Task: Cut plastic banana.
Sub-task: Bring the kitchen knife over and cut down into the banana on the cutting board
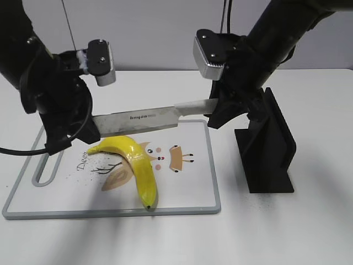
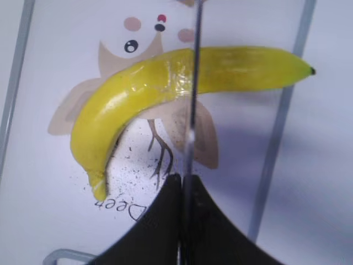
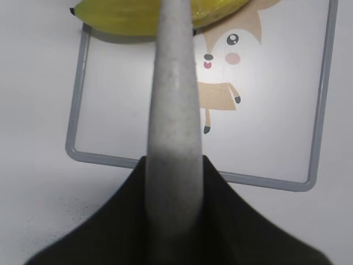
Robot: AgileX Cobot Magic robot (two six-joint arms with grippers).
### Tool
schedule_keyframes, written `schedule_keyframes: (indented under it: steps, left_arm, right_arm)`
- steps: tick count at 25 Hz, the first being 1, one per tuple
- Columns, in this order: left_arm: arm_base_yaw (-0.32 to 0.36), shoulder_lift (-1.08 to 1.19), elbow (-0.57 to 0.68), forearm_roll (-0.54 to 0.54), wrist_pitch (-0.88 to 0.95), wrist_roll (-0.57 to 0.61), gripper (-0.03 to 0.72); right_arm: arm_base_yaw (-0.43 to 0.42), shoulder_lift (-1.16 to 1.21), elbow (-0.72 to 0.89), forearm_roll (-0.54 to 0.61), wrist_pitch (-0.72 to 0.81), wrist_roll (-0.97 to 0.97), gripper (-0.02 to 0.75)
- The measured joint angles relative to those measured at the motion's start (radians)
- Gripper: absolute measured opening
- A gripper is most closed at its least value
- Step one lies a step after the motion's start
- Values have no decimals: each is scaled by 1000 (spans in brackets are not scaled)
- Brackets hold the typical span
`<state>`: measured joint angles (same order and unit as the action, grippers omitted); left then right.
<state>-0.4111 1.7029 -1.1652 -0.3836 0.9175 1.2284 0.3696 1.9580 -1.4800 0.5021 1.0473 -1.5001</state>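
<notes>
The plastic banana (image 1: 137,165) lies whole on the white cutting board (image 1: 187,187), bright yellow, dark tip toward the front edge. A knife (image 1: 140,118) with a steel blade and pale grey handle hangs level above the banana's stem end. My right gripper (image 1: 212,107) is shut on the knife handle (image 3: 174,110). My left gripper (image 1: 91,130) is shut on the blade's tip end (image 2: 190,110). In the left wrist view the blade edge crosses over the banana's (image 2: 138,94) middle. In the right wrist view the banana (image 3: 121,16) shows at the top.
A black knife stand (image 1: 270,149) stands on the white table right of the board. The board has a grey rim, a handle slot (image 1: 47,168) at its left end and printed cartoon animals (image 1: 176,157). Small dark specks lie on the board.
</notes>
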Motion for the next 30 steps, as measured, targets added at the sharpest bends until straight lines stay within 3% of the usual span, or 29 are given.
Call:
schedule_keyframes:
  steps: [12, 14, 18, 21, 26, 30]
  left_arm:
    - [-3, -92, 2, -14, 24, -1, 4]
    - [-3, -93, 2, -33, 25, -1, 94]
    - [-3, -95, 2, -58, 24, -1, 409]
    - [-3, -95, 2, -60, 19, -1, 573]
    - [-3, -106, -5, -57, -13, -32, 624]
    - [11, -125, -64, 10, -8, -233, 623]
  right_arm:
    - [0, -62, 0, 3, 32, 10, 164]
    - [0, -62, 0, -4, 25, 10, 164]
    - [0, -62, 0, -4, 16, 12, 164]
    - [0, -62, 0, -5, 13, 13, 164]
    - [0, -62, 0, -22, 13, 71, 164]
    - [0, -84, -1, -61, 13, 152, 164]
